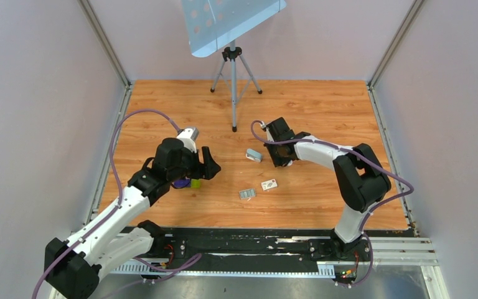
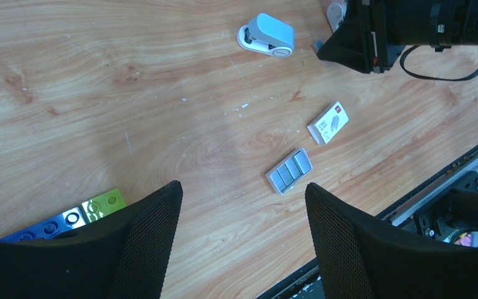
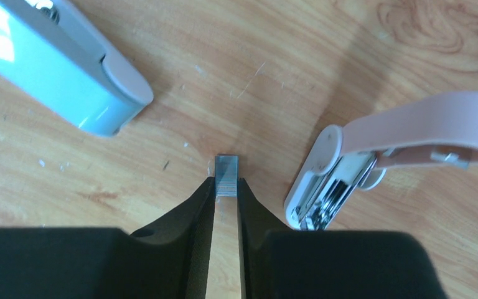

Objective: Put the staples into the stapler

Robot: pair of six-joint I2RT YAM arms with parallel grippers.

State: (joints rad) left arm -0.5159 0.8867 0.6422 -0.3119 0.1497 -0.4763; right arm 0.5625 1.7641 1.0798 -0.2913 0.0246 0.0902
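My right gripper (image 3: 226, 182) is shut on a short strip of staples (image 3: 226, 172), pinched at the fingertips just above the wood. Right of it lies the pink stapler (image 3: 342, 171), flipped open with its pink lid (image 3: 423, 128) swung away and the metal channel showing. The strip is beside the stapler and does not touch it. In the top view this gripper (image 1: 284, 162) is at mid-table. A grey tray of staples (image 2: 289, 170) lies in front of my left gripper (image 2: 243, 190), which hangs open and empty above the table.
A pale blue stapler (image 3: 56, 68) lies left of the right gripper. A flat white labelled card (image 1: 269, 184) sits near the grey tray (image 1: 247, 194). A purple-and-green block (image 1: 187, 183) lies under the left gripper (image 1: 206, 163). A tripod (image 1: 233, 81) stands at the back.
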